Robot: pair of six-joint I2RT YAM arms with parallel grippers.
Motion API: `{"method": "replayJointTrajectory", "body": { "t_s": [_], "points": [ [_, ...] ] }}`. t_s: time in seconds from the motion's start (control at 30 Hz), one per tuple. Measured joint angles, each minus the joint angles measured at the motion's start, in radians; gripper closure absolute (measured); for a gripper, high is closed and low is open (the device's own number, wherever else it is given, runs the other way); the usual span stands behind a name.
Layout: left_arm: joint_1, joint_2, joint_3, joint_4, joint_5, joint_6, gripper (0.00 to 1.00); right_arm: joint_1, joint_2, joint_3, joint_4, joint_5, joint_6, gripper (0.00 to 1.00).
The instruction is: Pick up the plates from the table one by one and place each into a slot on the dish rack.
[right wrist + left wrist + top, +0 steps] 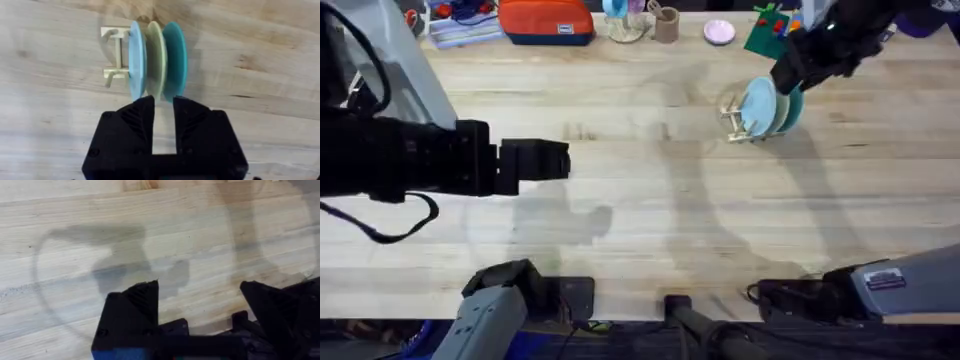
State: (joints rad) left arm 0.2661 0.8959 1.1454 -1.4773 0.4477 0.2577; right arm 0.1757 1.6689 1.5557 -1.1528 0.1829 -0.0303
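Blue, cream and teal plates [156,57] stand upright in the dish rack [114,55] somewhat right of the worktop's [650,200] centre. Right tool [163,112], fingers slightly apart, empty, sits just beside the cream plate's rim. Best move: back straight off, no nudging. Left tool [200,305] hangs spread open over bare wood, well apart.

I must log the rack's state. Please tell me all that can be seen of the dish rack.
The rack is small, of pale wood with thin pegs. It stands on the table, somewhat right of centre. Three plates stand upright in it side by side: light blue, cream, teal. The right gripper is close to the plates.
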Motion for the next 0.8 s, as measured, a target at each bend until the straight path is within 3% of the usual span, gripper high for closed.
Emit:
{"method": "replayJointTrajectory", "body": {
  "t_s": [0.17,0.23,0.27,0.37,0.43,0.5,0.8],
  "points": [
    [0.0,0.0,0.0,0.0,0.0,0.0,0.006,0.0,-0.101,0.026,-0.049,0.0,0.0,0.737],
    [0.0,0.0,0.0,0.0,0.0,0.0,0.006,0.0,-0.145,0.029,-0.08,0.0,0.0,0.664],
    [0.0,0.0,0.0,0.0,0.0,0.0,0.006,0.0,-0.163,0.03,-0.093,0.0,0.0,0.601],
    [0.0,0.0,0.0,0.0,0.0,0.0,0.007,0.0,-0.213,0.031,-0.135,0.0,0.008,0.229],
    [0.0,0.0,0.0,0.0,0.0,0.0,0.006,0.0,-0.242,0.031,-0.158,-0.001,0.016,0.051],
    [0.0,0.0,0.0,0.0,0.0,0.0,0.006,0.0,-0.269,0.031,-0.178,-0.001,0.023,0.013],
    [0.0,0.0,0.0,0.0,0.0,0.0,0.006,0.0,-0.422,0.031,-0.26,-0.003,0.031,0.007]
  ]
}}
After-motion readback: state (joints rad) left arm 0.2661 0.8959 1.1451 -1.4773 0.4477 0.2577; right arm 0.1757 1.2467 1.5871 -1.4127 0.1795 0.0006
